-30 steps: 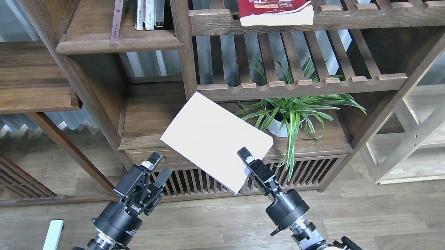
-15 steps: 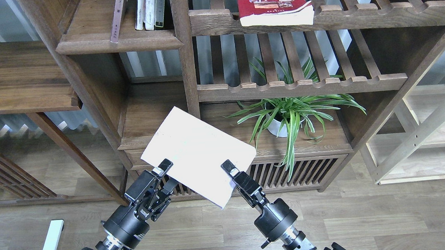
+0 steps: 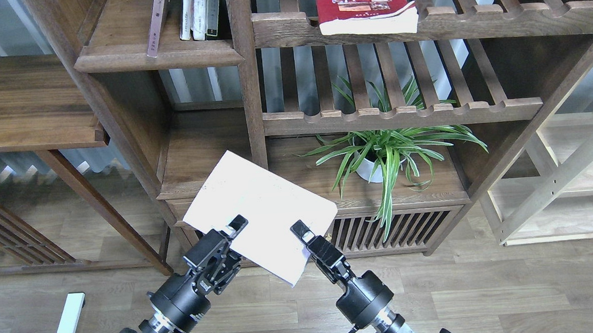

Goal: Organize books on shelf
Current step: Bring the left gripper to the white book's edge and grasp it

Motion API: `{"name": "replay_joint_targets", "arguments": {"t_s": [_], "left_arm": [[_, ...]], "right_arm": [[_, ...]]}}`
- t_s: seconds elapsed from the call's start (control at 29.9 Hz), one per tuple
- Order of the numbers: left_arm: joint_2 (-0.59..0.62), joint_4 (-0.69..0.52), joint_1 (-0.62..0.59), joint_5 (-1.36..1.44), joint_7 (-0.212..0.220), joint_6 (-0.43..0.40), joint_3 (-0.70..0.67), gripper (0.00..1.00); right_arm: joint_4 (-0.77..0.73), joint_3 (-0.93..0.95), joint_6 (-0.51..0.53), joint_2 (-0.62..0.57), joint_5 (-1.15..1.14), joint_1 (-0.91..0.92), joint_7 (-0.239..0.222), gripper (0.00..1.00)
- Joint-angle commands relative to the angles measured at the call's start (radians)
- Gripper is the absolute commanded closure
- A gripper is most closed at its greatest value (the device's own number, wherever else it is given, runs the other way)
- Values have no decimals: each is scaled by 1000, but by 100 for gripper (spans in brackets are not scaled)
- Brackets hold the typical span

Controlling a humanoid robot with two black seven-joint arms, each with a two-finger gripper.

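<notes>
The plain white book [image 3: 258,210] is held flat and tilted in front of the low cabinet. My right gripper [image 3: 300,234] is shut on its lower right edge. My left gripper [image 3: 234,229] straddles its lower left edge with one finger [image 3: 238,222] on the cover; the other finger is hidden beneath. The red book [image 3: 363,3] with small photos lies on the upper slatted rack. A maroon-spined book [image 3: 156,23] leans on the solid dark-brown shelf [image 3: 158,56] at the upper left.
Thin white and dark-spined volumes [image 3: 199,13] stand on the same shelf beside the post [image 3: 244,61]. A potted spider plant [image 3: 378,156] sits on the cabinet top below the lower slatted rack [image 3: 401,113]. A light wood frame [image 3: 559,171] stands at right.
My right gripper has carried the white book down and to the left. My left gripper has moved right onto the book's lower left edge.
</notes>
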Motion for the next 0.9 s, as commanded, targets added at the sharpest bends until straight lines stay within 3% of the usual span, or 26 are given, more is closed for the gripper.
{"name": "replay_joint_targets", "arguments": {"t_s": [0.0, 0.4, 0.5, 0.6, 0.74, 0.87], "left_arm": [[0, -1, -1, 0, 0, 0, 9, 42], [0, -1, -27, -4, 0, 0, 53, 42], [0, 0, -27, -15, 0, 0, 64, 50], [0, 0, -25, -32, 0, 0, 61, 66], [0, -1, -27, -60, 0, 0, 61, 81], [0, -1, -27, -58, 0, 0, 44, 87]], "right_arm": [[0, -6, 0, 0, 0, -1, 0, 96], [-1, -7, 0, 0, 0, -7, 0, 96], [0, -7, 0, 0, 0, -7, 0, 96], [0, -7, 0, 0, -2, -7, 0, 96], [-1, -6, 0, 0, -2, -7, 0, 96], [-1, -6, 0, 0, -2, -7, 0, 96]]}}
